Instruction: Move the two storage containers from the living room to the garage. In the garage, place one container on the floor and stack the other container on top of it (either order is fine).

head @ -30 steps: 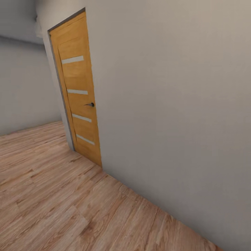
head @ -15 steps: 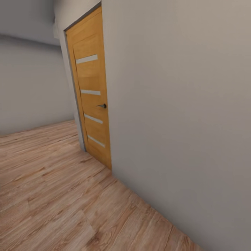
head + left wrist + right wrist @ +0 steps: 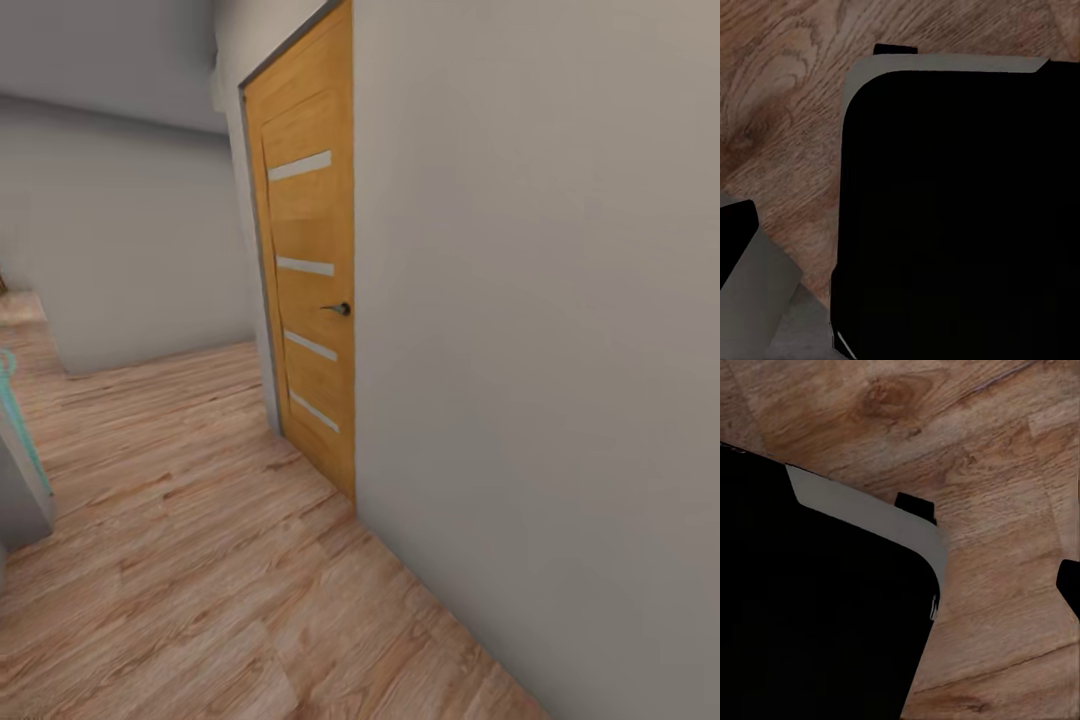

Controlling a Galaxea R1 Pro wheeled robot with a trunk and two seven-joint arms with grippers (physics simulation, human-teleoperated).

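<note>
Underfoot, light wood plank flooring [image 3: 200,560] runs from the lower edge up to the left.

Both wrist views look down on planks past a black, grey-edged body [image 3: 960,217]; whether either pincer is open or closed cannot be told. A grey wall [image 3: 540,330] fills the right. Midframe stands a honey-wood door [image 3: 310,290] with frosted strips and a dark handle [image 3: 340,309]. Something teal-edged [image 3: 15,420] shows at the left edge.

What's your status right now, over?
Tools' state can't be told. Honey-wood door with frosted strips shut, beside grey wall. Light wood plank floor ahead.
</note>
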